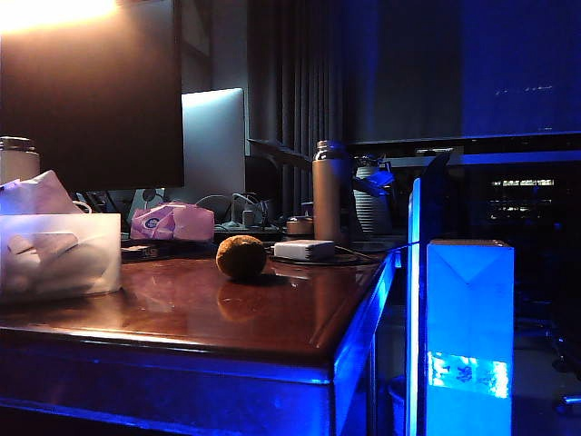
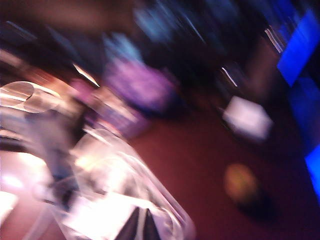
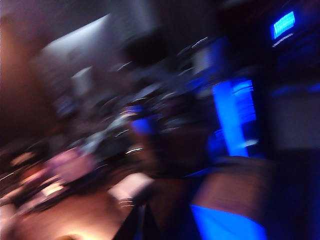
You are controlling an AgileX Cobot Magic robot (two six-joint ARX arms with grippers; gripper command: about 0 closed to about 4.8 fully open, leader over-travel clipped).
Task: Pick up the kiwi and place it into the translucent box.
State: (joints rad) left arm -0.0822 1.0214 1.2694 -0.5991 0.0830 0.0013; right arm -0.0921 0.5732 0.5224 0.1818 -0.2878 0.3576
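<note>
Nearest my exterior camera, the glowing blue carton (image 1: pixel 469 336) stands off the table's (image 1: pixel 272 313) right edge. My kiwi (image 1: pixel 241 257) sits mid-table, untouched, near the white adapter (image 1: pixel 305 250) and well right of the translucent box (image 1: pixel 59 254), with a pink packet (image 1: pixel 172 222) behind. Both wrist views are blurred: left gripper (image 2: pixel 140 226) tips meet over the box, right gripper (image 3: pixel 136 225) is closed, both empty.

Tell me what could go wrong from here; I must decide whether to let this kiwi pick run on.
The kiwi is round and lies loose on the glossy table, so a nudge might roll it. The white adapter sits close behind it and could be struck. Both wrist views are badly blurred, so aiming at the translucent box looks unreliable.
</note>
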